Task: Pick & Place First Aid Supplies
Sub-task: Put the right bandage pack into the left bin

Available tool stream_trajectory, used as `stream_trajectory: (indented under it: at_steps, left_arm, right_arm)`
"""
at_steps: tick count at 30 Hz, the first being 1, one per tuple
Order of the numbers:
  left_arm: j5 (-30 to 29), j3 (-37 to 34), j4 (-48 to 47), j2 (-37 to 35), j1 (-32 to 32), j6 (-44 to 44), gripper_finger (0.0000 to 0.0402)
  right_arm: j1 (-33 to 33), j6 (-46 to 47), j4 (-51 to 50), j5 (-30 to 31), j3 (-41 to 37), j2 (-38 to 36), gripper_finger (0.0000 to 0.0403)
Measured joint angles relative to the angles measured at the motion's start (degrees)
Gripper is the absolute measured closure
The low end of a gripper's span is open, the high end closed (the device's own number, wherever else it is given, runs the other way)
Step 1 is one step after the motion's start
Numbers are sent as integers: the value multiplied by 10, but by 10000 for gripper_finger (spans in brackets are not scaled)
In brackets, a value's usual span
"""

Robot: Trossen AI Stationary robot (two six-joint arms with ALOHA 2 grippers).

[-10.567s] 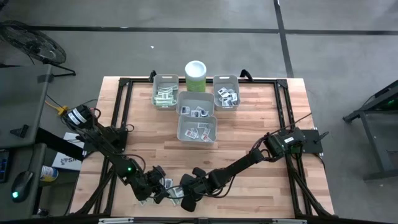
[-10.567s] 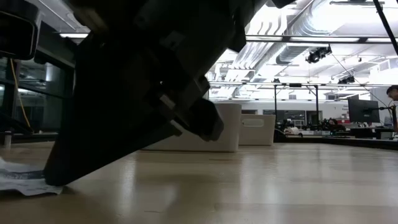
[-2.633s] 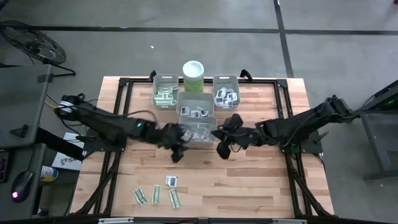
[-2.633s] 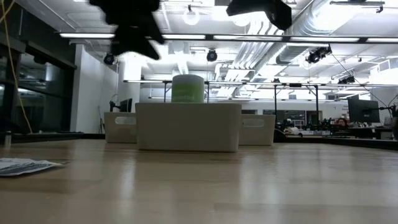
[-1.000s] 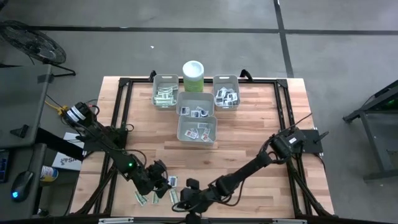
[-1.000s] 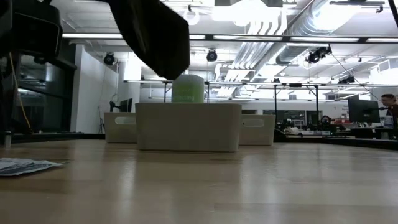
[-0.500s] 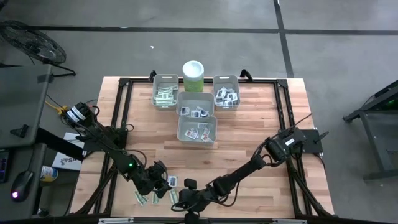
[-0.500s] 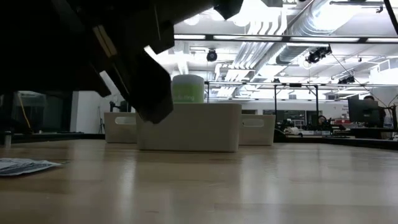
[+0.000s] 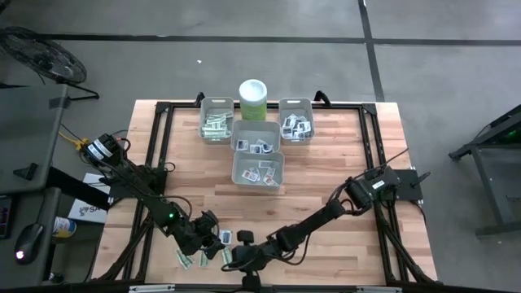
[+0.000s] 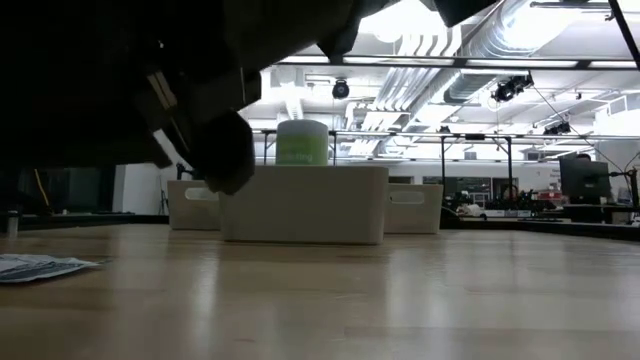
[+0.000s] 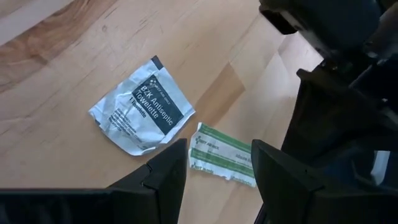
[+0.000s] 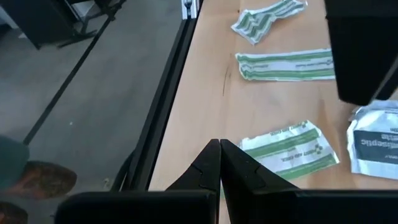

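Several first aid supplies lie flat on the wood near the table's front edge: a white square towelette packet (image 9: 224,236) (image 11: 143,106) and green-white strips (image 9: 203,255) (image 12: 289,149). My left gripper (image 9: 213,242) (image 11: 217,168) hangs open over them, pointing slantwise down, with one green strip (image 11: 224,162) seen between its fingers. Just to its right, my right gripper (image 9: 232,254) (image 12: 219,165) is shut and empty, its tips beside the near end of a strip. In the low view a dark part of my arm hangs clear above the table.
Several grey bins (image 9: 259,169) (image 9: 216,120) (image 9: 296,120) holding packets stand at the far middle, with a pale green, white-lidded canister (image 9: 254,98) behind them. The table's front edge and a black frame rail (image 12: 168,118) run right beside my right gripper. Bare wood lies between bins and packets.
My right gripper has risen a little and gone toward the table's front edge, rolling a little; it stays shut. The packets have been spread apart.
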Motion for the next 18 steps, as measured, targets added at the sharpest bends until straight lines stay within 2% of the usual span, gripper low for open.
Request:
stream_trajectory:
  at_steps: [9, 18]
  left_arm:
    - [0, 0, 0, 0, 0, 0, 225]
    - [18, 0, 1, 0, 0, -36, 225]
  right_arm:
    - [2, 20, 0, -13, 0, 25, 403]
    - [1, 27, -50, -24, 2, 23, 403]
